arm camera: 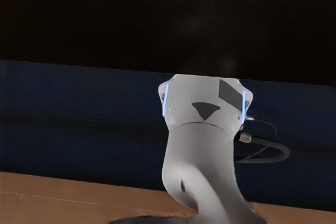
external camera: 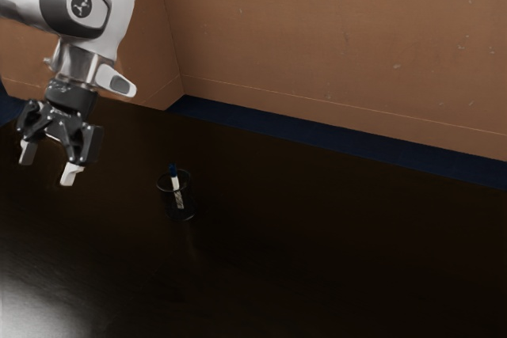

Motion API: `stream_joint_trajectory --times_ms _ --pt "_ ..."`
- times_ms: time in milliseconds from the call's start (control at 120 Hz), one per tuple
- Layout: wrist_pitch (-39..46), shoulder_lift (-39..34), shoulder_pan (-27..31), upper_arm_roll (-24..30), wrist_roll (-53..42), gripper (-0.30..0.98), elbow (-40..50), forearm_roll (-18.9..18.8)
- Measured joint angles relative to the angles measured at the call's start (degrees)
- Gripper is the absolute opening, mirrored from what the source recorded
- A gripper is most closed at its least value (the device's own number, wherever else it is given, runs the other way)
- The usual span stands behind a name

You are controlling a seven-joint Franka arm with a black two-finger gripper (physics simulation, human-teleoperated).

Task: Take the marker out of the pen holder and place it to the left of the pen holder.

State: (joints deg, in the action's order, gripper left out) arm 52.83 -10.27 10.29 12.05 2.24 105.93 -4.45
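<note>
Nothing of the task looks done: the white marker with a blue end stands inside the round, dark see-through pen holder on the dark counter, so grasping, lifting out and placing remain. Its long axis is near upright, blue end up, leaning slightly toward the exterior view's left, where the empty black jaws hang well apart from it, spread open.
</note>
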Motion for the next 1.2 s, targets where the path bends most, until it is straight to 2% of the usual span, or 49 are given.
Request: stream_joint_trajectory --times_ms 117,167,300,367,433,525,583,700,875,1017,1200 --pt "16.3 -1.3 0.0 4.0 0.1 0.69 -1.1 -2.0" --pt "22.6 1.2 2.4 4.5 0.2 0.68 0.1 -2.7" --pt "35.8 19.9 5.5 4.5 3.2 0.69 -11.5 -3.8" --pt "41.2 27.4 1.3 3.0 5.5 0.69 -16.9 -3.8" --pt "45.0 31.4 -6.2 -4.1 7.6 0.69 -19.2 -2.7" --pt "48.7 33.5 -13.0 -10.4 10.5 0.69 -19.9 -1.1" --pt "50.3 34.0 -15.6 -12.6 12.3 0.69 -20.1 0.0" --pt "53.1 35.5 -20.5 -13.6 15.3 0.69 -19.9 -0.9" --pt "56.5 36.5 -23.1 -13.5 18.8 0.69 -19.2 -3.2" --pt "57.9 34.9 -22.7 -13.6 21.1 0.69 -15.0 -3.3" --pt "58.8 34.9 -13.0 -13.5 22.3 0.69 -14.5 -3.8"
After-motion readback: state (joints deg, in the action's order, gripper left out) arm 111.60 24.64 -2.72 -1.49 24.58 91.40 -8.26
